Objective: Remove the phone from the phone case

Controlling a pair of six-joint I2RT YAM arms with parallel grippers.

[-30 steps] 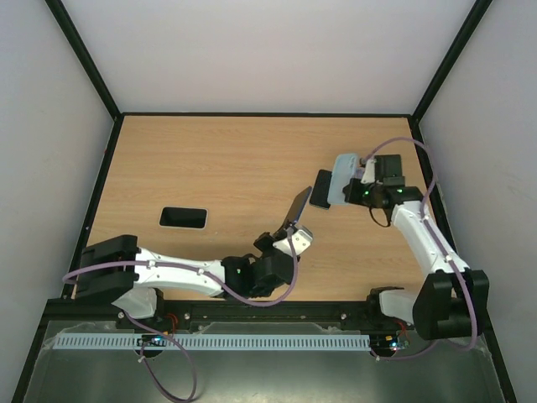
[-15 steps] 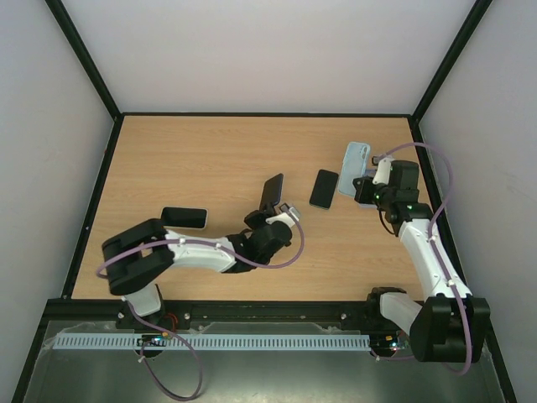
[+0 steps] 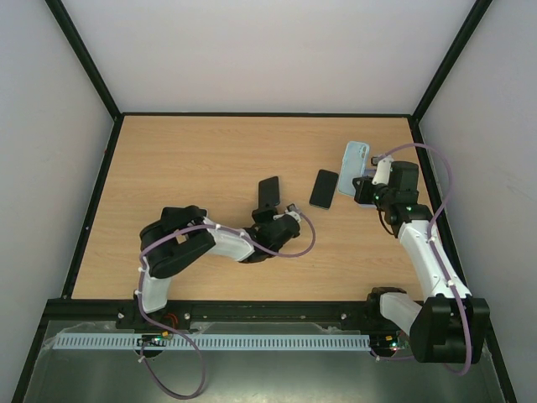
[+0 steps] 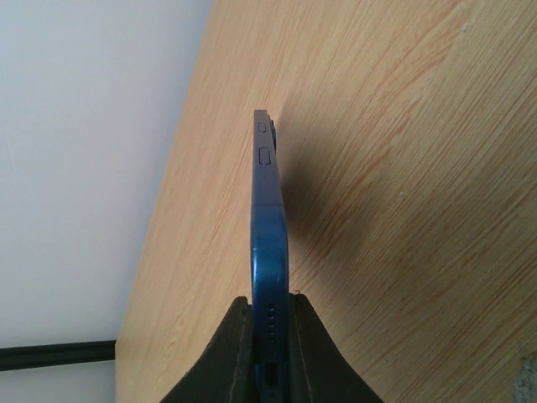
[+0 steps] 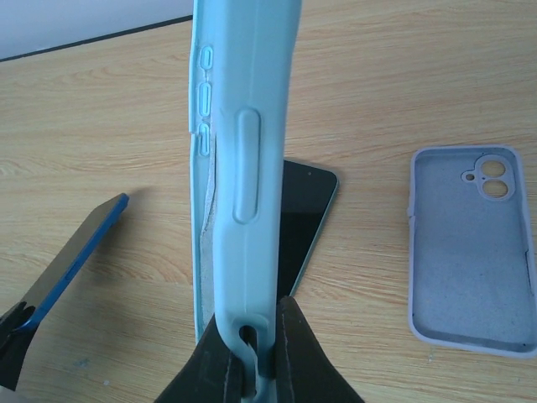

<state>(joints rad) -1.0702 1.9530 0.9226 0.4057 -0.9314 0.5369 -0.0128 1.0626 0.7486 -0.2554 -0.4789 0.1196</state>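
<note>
Overhead, the left fingers (image 3: 267,216) pinch the lower end of the phone (image 3: 268,191) and hold it tilted close to flat over the middle of the bench (image 3: 193,159), clear of the wood. The right fingers (image 3: 362,188) grip the pale blue case (image 3: 355,163) on edge close to the right edge of the bench. A second dark phone (image 3: 324,188) lies flat between the two. From the left wrist, both fingers (image 4: 225,357) press on the flat faces of the phone (image 4: 268,218), which shows its blue side rail and buttons, with nothing wrapped around it. From the right wrist, the fingers (image 5: 304,357) clamp the bottom of the case (image 5: 247,126), which looks empty; beyond it lie the dark phone (image 5: 309,206) and a lilac case (image 5: 470,269) with its open side up, while the held phone (image 5: 80,239) shows at the left. The separation looks done, so the step in hand is most likely the put-down. That calls for lowering the phone flat onto bare wood before letting go, clear of the other phone, and then laying the case down apart.
</note>
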